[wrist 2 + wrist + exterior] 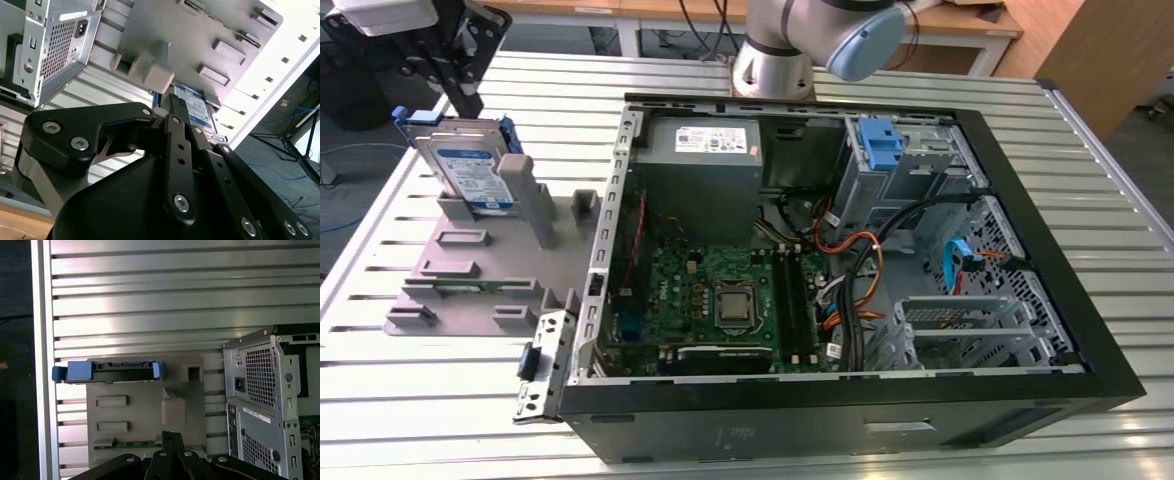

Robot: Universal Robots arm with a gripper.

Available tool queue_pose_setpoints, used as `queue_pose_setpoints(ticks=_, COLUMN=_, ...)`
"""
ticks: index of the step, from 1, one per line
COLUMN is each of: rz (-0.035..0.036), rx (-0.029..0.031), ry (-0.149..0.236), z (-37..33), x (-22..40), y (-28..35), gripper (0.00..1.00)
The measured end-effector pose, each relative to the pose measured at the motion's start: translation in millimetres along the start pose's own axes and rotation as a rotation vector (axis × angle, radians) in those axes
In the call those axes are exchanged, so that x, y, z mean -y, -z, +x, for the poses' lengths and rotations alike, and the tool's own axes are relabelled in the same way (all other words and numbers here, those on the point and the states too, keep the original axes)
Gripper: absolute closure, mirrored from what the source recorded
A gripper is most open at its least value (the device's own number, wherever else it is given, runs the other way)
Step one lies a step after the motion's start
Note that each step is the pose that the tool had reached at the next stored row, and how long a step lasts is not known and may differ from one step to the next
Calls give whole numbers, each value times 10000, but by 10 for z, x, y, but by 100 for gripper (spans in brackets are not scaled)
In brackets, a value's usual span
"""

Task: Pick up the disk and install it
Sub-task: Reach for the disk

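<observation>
Since the disk (470, 170) was stood on edge in the grey stand (467, 265), upper left in the exterior view, likely for easy grabbing, the gripper (464, 100) was seen just above it, pressed together and empty.

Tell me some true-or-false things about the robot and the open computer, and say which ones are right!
1. The disk stands upright in the grey stand. True.
2. The disk is already inside the computer case. False: it sits in the stand outside the case, on the exterior view's left.
3. The computer case lies open, with its green motherboard showing. True.
4. The gripper is over the middle of the motherboard. False: it is by the top edge of the disk, over the stand.
</observation>
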State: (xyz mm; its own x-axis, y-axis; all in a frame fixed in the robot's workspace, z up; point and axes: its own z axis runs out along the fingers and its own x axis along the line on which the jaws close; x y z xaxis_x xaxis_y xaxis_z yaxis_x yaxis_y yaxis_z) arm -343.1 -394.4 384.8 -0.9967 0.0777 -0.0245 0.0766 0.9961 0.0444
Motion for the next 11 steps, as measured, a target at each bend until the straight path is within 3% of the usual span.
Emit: queue_pose_setpoints(ticks=11, rz=5, rx=2, ry=-35, z=240, x=-197, y=-94, gripper=89)
